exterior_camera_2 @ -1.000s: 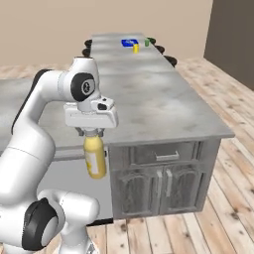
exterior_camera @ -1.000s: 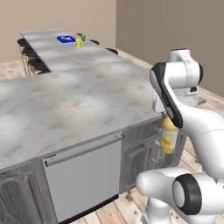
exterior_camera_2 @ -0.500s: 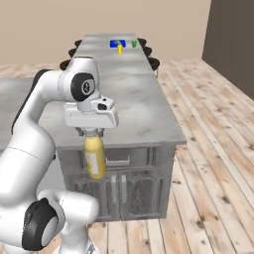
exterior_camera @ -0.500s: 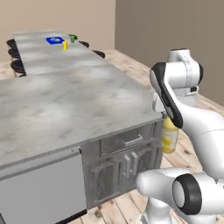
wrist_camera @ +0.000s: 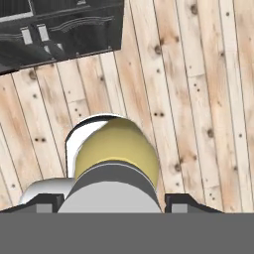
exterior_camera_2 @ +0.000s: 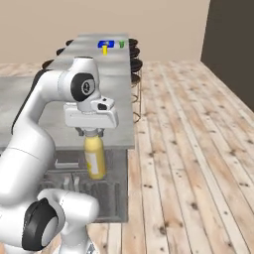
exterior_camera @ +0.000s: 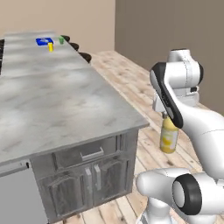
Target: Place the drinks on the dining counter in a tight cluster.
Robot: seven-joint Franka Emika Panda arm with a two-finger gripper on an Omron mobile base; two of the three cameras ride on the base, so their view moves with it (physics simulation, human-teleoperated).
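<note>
From the left base view, your gripper hangs off the near corner of the grey cabinet surface, clamped on the neck of the yellow bottle, which dangles upright over the wooden floor. Far back along that surface, small coloured items sit at its far end, too small to identify. From the right base view, the yellow bottle hangs beneath the gripper, level with the cabinet front and well below the surface edge; if you drive or swing toward it without lifting, the bottle could strike that edge and be knocked loose. From the hand view, the bottle's neck sits between the jaws, half closed around it, with floorboards far beneath, so any slip means a fall.
</note>
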